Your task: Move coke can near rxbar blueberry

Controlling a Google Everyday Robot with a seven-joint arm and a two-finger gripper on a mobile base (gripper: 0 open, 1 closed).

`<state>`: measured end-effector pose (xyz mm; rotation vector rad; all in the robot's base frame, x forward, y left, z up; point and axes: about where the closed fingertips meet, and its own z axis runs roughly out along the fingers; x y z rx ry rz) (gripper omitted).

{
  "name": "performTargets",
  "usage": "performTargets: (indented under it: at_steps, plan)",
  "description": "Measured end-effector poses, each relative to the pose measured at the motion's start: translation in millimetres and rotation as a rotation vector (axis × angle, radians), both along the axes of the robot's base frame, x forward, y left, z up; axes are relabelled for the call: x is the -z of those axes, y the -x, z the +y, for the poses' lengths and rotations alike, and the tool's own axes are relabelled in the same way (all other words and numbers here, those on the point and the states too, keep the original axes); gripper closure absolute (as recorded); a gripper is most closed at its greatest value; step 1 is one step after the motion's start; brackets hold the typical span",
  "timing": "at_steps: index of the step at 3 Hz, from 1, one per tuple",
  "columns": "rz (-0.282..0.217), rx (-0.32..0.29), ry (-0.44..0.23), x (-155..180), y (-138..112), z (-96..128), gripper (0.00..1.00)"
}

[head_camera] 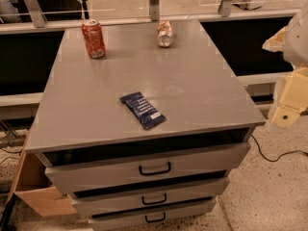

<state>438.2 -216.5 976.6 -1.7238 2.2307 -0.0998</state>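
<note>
The coke can is red-orange with white script and a silver top. It stands upright at the far left of the grey cabinet top. The rxbar blueberry, a flat dark blue wrapper with white text, lies diagonally near the front middle of the top, well apart from the can. My gripper is a cream-coloured shape at the right edge of the view. It is off the cabinet's right side, far from both objects, and holds nothing that I can see.
A paler silvery can lies on its side at the far middle of the top. The cabinet has three drawers with black handles below. A railing with metal posts runs behind. A black cable lies on the floor at right.
</note>
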Motion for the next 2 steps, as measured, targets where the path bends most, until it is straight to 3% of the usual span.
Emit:
performTargets:
  at_steps: [1, 2]
  plan:
    - [0.0, 0.0, 0.0, 0, 0, 0, 0.0]
    - [-0.02, -0.02, -0.038, 0, -23, 10, 0.0]
